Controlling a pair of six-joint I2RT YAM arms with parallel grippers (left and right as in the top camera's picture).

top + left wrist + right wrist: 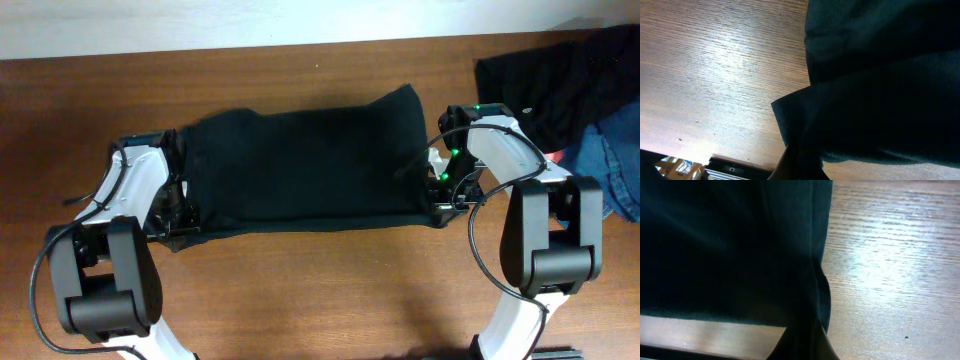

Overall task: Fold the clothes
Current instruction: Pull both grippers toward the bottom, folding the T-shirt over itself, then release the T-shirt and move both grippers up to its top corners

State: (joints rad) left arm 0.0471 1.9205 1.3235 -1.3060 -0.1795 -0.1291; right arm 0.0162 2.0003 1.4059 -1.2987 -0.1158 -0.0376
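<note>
The clothes, a black T-shirt (310,160), lie stretched sideways across the middle of the wooden table, doubled over, with the front hem pulled taut in a straight line. My left gripper (178,222) is shut on the shirt's front left corner. My right gripper (442,205) is shut on the front right corner. In the left wrist view the dark fabric (880,90) fills the right side and wraps the jaws at the bottom edge. In the right wrist view the fabric (725,245) covers the left half and hides the fingertips.
A heap of other dark garments (560,80) with a blue denim piece (615,160) lies at the back right corner, close to the right arm. Bare wooden table (300,290) stretches in front of the shirt. A pale wall runs along the table's far edge.
</note>
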